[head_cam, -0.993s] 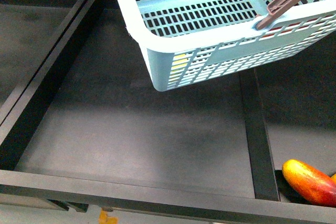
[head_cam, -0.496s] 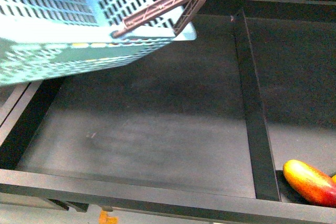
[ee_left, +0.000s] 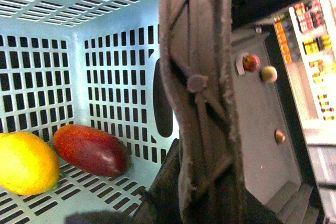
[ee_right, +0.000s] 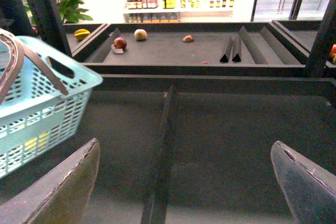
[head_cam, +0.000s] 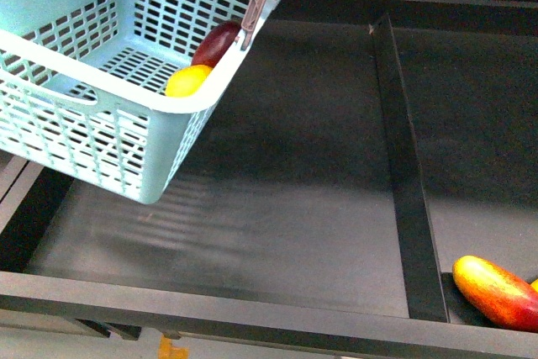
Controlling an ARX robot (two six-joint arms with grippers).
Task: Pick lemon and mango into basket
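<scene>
- Since it hangs tilted by a brown swing handle (ee_left: 197,93), the turquoise slotted plastic basket (head_cam: 101,136) seems carried by the left gripper, whose grip cannot be made out.
- Dark maroon oval mango (ee_left: 90,149) rests inside, against the wall.
- Bright-yellow lemon (ee_left: 26,162) lies touching it.
- Right gripper (ee_right: 186,182) gapes wide, empty.

Slotted plastic basket (head_cam: 101,136), glossy mango (ee_left: 92,149)
</scene>
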